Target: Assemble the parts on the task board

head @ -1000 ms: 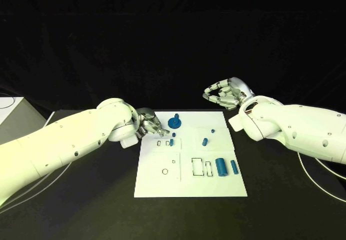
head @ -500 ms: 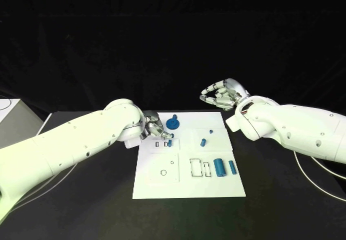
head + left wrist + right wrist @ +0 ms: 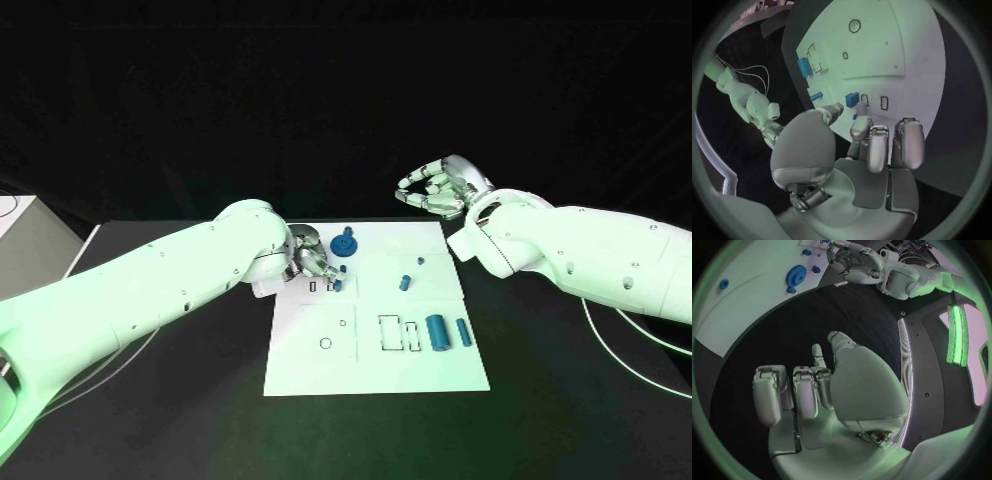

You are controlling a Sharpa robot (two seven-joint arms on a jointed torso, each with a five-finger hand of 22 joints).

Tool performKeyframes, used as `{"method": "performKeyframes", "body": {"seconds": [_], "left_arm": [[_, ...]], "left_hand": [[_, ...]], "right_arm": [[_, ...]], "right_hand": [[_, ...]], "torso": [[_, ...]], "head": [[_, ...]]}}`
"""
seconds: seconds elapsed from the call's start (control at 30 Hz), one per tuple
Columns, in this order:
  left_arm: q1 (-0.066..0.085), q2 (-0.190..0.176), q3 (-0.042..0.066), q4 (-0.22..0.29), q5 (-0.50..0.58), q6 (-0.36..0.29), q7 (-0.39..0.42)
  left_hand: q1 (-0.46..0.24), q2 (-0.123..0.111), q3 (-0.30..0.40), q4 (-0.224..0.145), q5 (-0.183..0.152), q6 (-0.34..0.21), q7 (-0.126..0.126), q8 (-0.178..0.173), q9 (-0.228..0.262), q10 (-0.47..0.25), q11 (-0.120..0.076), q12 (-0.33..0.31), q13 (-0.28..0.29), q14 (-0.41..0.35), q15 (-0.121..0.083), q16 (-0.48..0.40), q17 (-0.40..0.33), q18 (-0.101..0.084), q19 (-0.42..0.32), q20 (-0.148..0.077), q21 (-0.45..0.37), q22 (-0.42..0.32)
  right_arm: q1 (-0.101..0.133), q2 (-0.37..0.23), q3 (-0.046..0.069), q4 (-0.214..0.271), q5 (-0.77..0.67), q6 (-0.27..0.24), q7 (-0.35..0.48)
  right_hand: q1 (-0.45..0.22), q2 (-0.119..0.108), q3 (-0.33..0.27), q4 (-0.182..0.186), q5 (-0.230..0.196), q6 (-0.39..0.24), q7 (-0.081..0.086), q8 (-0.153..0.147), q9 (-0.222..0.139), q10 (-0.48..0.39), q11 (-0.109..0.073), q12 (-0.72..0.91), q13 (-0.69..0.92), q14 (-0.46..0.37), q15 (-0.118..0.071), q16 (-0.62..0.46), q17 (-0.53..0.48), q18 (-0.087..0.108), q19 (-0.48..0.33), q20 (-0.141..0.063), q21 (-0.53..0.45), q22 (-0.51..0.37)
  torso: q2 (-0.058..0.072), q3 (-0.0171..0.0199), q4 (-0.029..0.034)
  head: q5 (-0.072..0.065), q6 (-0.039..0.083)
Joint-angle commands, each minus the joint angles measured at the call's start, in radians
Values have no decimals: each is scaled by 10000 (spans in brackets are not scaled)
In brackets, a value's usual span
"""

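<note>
The left hand (image 3: 310,262) hovers over the task board (image 3: 378,358), fingertips not yet closed on a small blue part (image 3: 852,99) beside the slots, apparently to grasp it; the right hand (image 3: 437,188) waits raised, fingers curled on nothing, clear of the work

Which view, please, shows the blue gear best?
The head view: the gear sits unobstructed at the board's far edge, beside the left hand. The right wrist view shows it distorted near the rim; in the left wrist view I cannot identify it.
</note>
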Motion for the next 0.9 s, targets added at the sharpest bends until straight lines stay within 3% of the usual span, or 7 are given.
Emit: {"method": "performKeyframes", "body": {"seconds": [0.03, 0.23, 0.53, 0.9], "left_arm": [[-10, 62, -3, -41, 134, 182, 14], [-26, 91, -9, -97, 245, 250, 30], [-39, 117, -11, -143, 380, 353, 50], [-89, 280, -12, -339, 535, 420, 52]], "left_hand": [[-205, -19, -14, 27, -11, -15, 51, 31, 37, -24, 75, 12, -9, 969, -20, 14, 2403, -167, 28, 9, 33, 28], [-233, -24, -38, 24, -11, -19, 54, 30, 47, -37, 79, 4, -21, 963, -16, 7, 2388, -164, 19, 13, 29, 17], [-263, -36, -75, 18, -12, -30, 59, 28, 61, -82, 85, -36, -82, 953, -11, -5, 2364, -156, -8, 19, 14, -18], [-248, -23, -80, 1, -11, -32, 55, 32, 74, -133, 84, -87, -161, 953, -7, -4, 2365, -153, -19, 23, 8, -30]], "right_arm": [[-4, 28, 6, -31, -190, 140, -19], [-14, 57, 6, -58, -225, 140, -27], [-38, 110, 6, -108, -264, 147, -51], [-52, 159, 5, -128, -290, 164, -73]], "right_hand": [[-40, -103, 58, -1, -56, -82, 6, -67, 13, 985, 26, 21, 2552, 918, 8, 3, 2094, 21, 764, 6, 1, 2193], [-53, -102, 72, 4, -84, -86, 9, -68, 19, 988, 29, 25, 2555, 920, 11, 6, 2103, 22, 764, 10, -2, 2191], [-72, -101, 97, 7, -135, -92, 12, -69, 29, 981, 34, 16, 2548, 919, 16, 3, 2096, 23, 762, 15, -9, 2187], [-85, -103, 111, 8, -167, -97, 14, -69, 36, 984, 37, 19, 2551, 919, 19, 4, 2099, 23, 762, 18, -9, 2187]], "torso": [[4, -11, -12], [-3, 7, -11], [-15, -6, 14], [2, -16, -13]], "head": [[-31, -19], [-65, -35], [-72, -42], [-57, -23]]}}
